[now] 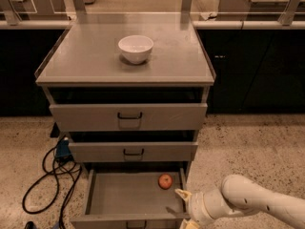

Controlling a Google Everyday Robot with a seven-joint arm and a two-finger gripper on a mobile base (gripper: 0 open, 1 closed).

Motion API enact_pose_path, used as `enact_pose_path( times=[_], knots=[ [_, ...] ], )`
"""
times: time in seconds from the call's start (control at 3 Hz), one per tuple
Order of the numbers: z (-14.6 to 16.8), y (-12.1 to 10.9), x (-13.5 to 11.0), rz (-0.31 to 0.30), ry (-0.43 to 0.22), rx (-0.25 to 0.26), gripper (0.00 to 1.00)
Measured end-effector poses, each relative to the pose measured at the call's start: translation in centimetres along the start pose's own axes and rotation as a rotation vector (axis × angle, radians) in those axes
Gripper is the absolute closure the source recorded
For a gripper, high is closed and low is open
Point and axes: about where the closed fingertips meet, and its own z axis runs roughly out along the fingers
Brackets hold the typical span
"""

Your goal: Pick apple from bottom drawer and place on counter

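Apple is shown resting at the far right of the pulled-out bottom drawer, with the gripper held spread and empty just nearer, apparently positioned for a grasp.

The grey cabinet-top surface carries a white bowl, upright, near its middle. The apple lies on the open bottom drawer floor, right rear. The end effector hovers by the drawer's right front corner, fingers seemingly apart.

Smooth pincer at matt metal drawer
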Motion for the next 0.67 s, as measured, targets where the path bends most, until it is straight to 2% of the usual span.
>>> enact_pose_path(
  times=[0.33,0.67],
  knots=[
    [-4.3,-0.7,4.6,0.128,0.176,0.175,0.00],
    [-7.4,-2.1,7.9,0.242,0.280,0.321,0.00]
  ],
)
